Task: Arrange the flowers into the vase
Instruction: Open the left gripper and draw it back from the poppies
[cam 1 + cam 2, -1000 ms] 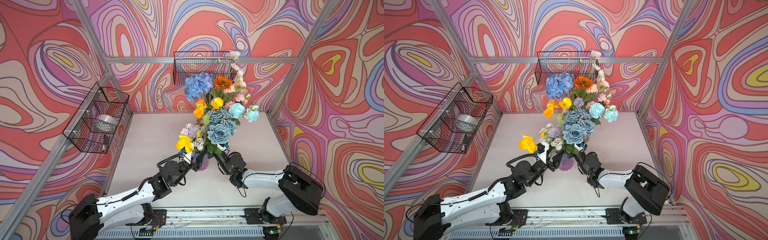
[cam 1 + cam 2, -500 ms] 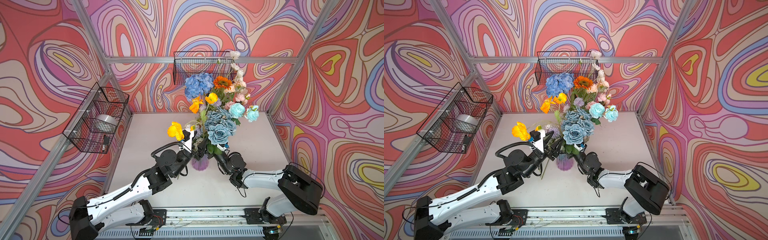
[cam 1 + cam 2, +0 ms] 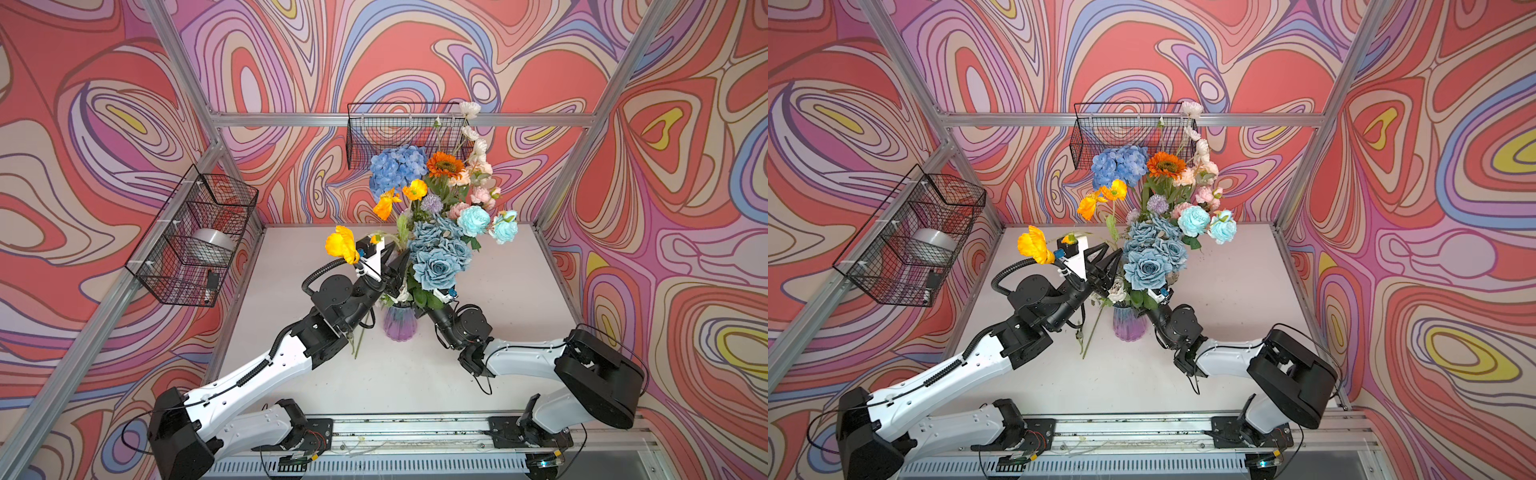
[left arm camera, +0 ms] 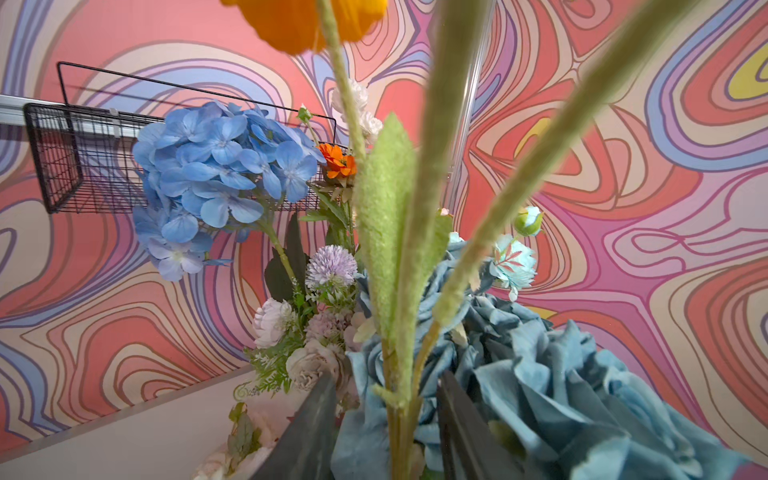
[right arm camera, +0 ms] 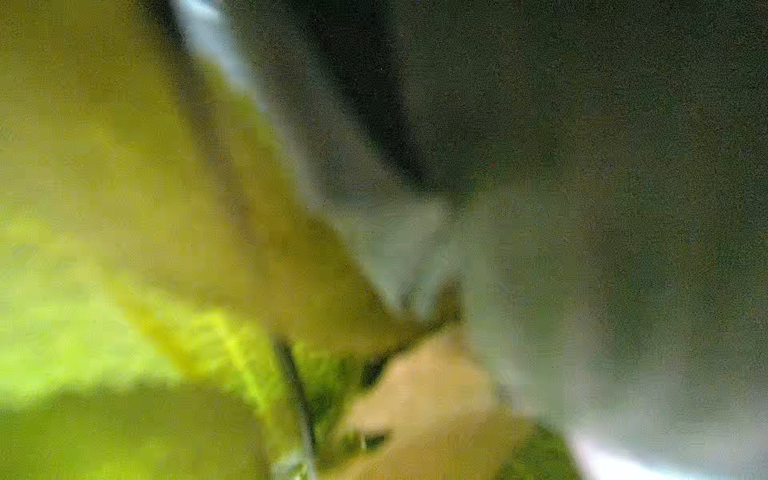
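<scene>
**Posture of Both Arms and Grippers**

The white-and-black jointed left arm (image 3: 266, 368) extends forward and upward. It carries the dark two-fingered left gripper (image 3: 395, 258) raised, with its fingers (image 4: 311, 428) parted. The white-and-black right arm (image 3: 523, 356) lies low, elbow outward. Its black right gripper (image 3: 434, 308) points inward, fingertips hidden, so its opening is indeterminate.

No legible text, labels, brands, numbers or signs in any view
</scene>
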